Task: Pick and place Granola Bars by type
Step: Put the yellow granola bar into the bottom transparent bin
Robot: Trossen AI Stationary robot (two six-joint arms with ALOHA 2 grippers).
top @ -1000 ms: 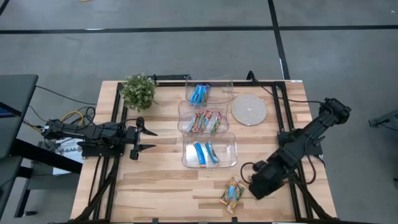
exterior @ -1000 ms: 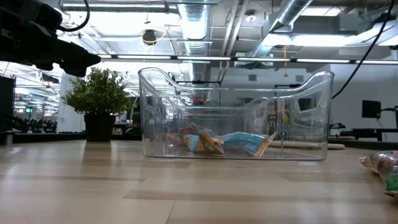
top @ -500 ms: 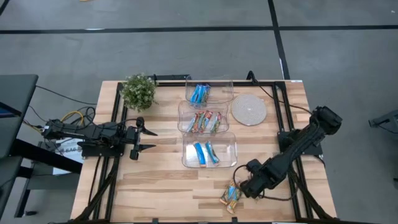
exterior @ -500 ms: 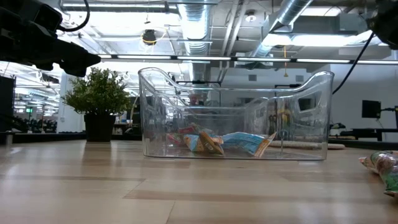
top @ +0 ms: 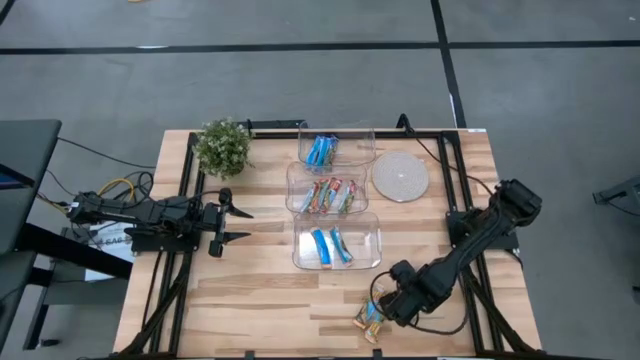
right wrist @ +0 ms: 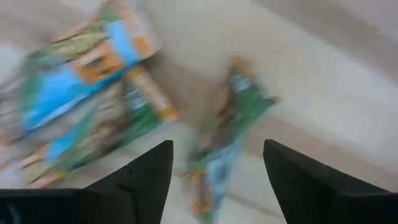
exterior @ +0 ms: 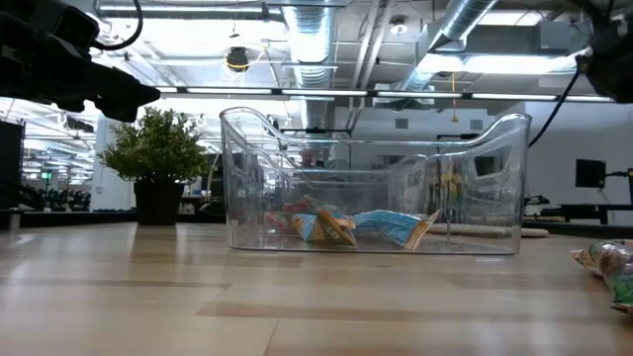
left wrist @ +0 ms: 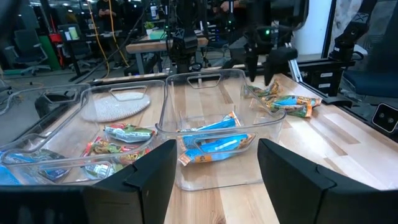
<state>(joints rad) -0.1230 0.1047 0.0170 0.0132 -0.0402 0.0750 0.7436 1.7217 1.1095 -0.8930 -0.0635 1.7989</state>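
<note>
Three loose Granola Bars lie flat on the wood near the table's front edge, right of centre. In the right wrist view, two tan-orange and light blue bars lie beside a greener bar. My right gripper hangs open just above them, the greener bar showing between its fingers; no touch shows. The left wrist view shows it over those bars. My left gripper waits open at the table's left, pointing at the tubs.
Three clear tubs stand in a row at the middle: the far one holds blue bars, the middle one red-green-orange bars, the near one tan and blue bars. A potted plant and a round mat sit at the back.
My right gripper has moved toward the table's left edge, from beside the loose bars to over them. The bars lie where they were.
</note>
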